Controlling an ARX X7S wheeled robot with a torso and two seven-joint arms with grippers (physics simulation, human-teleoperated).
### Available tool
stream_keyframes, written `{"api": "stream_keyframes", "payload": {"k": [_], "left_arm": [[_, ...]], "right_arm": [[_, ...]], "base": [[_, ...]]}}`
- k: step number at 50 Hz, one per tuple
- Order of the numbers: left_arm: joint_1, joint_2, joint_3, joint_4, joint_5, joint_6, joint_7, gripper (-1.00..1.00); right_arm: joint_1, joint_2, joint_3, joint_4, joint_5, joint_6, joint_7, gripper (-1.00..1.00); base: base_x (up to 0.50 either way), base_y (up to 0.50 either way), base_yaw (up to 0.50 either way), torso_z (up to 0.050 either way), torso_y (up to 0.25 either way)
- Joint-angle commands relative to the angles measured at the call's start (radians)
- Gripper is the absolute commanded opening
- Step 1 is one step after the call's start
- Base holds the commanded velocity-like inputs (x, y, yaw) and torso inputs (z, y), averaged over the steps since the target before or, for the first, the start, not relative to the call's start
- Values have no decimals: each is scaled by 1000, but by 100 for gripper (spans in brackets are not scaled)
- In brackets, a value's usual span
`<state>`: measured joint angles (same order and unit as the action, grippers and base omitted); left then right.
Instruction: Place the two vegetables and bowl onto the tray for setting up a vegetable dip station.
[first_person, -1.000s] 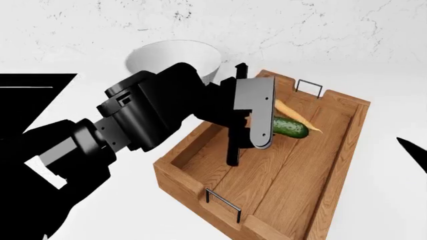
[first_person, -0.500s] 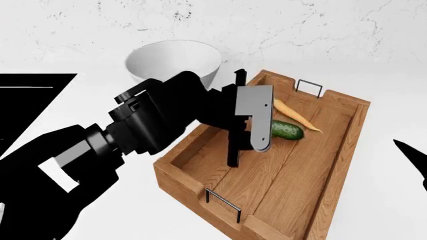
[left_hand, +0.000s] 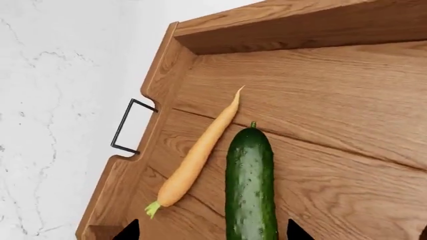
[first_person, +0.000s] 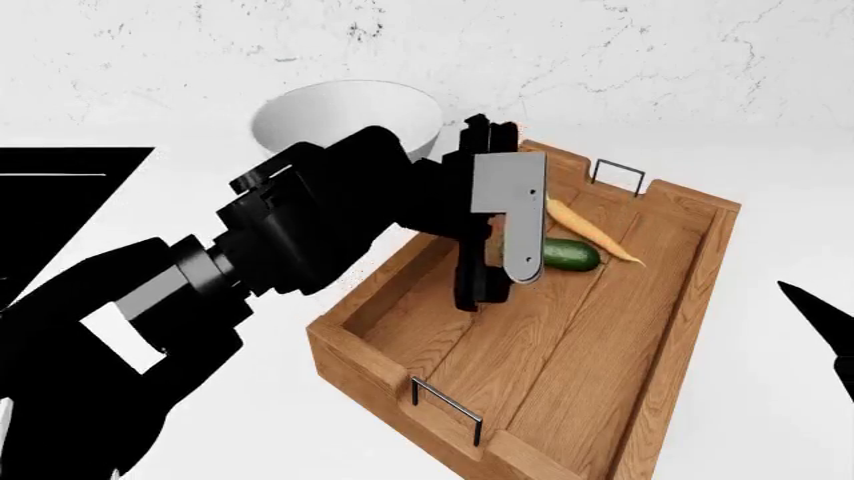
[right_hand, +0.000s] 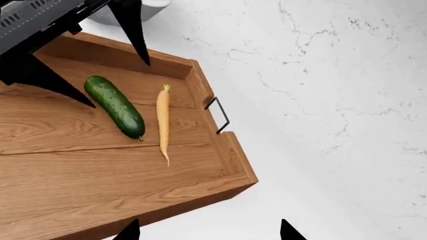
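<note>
the wooden tray (first_person: 641, 330) sits on the white marble tabletop (first_person: 747, 110), running from near-left to far-right in the head view, with a wire handle (first_person: 618, 174) at its far end and another (first_person: 447, 408) at its near end. the cucumber (first_person: 571, 255) and the carrot (first_person: 591, 229) both lie flat on the tray floor in its far half, side by side and just about touching — the carrot on the far side, nearer the end wall with the handle, its green stub toward the tray's left wall.

the left claw (first_person: 497, 235) hangs over the tray's left side above the cucumber's end, its fingers apart and holding nothing; in the left wrist view the cucumber (left_hand: 251, 185) lies between the two dark fingertips at the frame edge, with the carrot (left_hand: 197, 157) just beside it.

the white bowl (first_person: 347, 122) stands on the tabletop beyond the tray's far-left corner, partly hidden by the left arm.

the right claw (right_hand: 208, 231) is well off to the right, over bare tabletop — its tips look apart and empty, though only their points show.
</note>
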<state>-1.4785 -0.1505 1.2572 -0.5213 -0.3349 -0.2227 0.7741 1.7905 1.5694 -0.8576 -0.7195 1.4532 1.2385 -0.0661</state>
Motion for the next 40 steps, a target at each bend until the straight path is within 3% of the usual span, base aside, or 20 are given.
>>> {"api": "stream_keyframes", "payload": {"k": [1, 7, 18, 30, 32, 35, 37, 40], "left_arm": [[-125, -68, -47, 108, -25, -114, -6, 100], [-273, -134, -122, 181, -61, -233, -10, 100], [-363, -187, -206, 159, -78, -292, -59, 100], [-418, -193, -226, -138, 33, -340, -243, 100], [-435, -171, -227, -220, 53, -366, -283, 100], [-524, -46, -240, -550, 54, -446, -284, 100], [-570, 28, -246, -767, 68, -381, -299, 100], [-588, 36, -276, -787, 80, -476, -314, 100]], "right_arm": [[-40, 1, -26, 7, -18, -56, 7, 100], [-66, 1, -45, 11, -55, -110, -15, 100], [-46, 0, -14, 5, -50, -98, -42, 100], [-51, -2, -7, 3, -52, -114, -50, 100], [-55, -4, -8, 0, -52, -117, -45, 100], [-52, -11, -3, -7, -37, -115, -35, 100], [-48, -10, 4, -12, -31, -106, -35, 100], [-34, -4, 20, -21, -14, -91, -35, 100]], "base": [[0, 0, 0, 0, 0], [0, 0, 0, 0, 0], [0, 0, 0, 0, 0], [0, 0, 0, 0, 0], [0, 0, 0, 0, 0], [0, 0, 0, 0, 0], [0, 0, 0, 0, 0], [0, 0, 0, 0, 0]]}}
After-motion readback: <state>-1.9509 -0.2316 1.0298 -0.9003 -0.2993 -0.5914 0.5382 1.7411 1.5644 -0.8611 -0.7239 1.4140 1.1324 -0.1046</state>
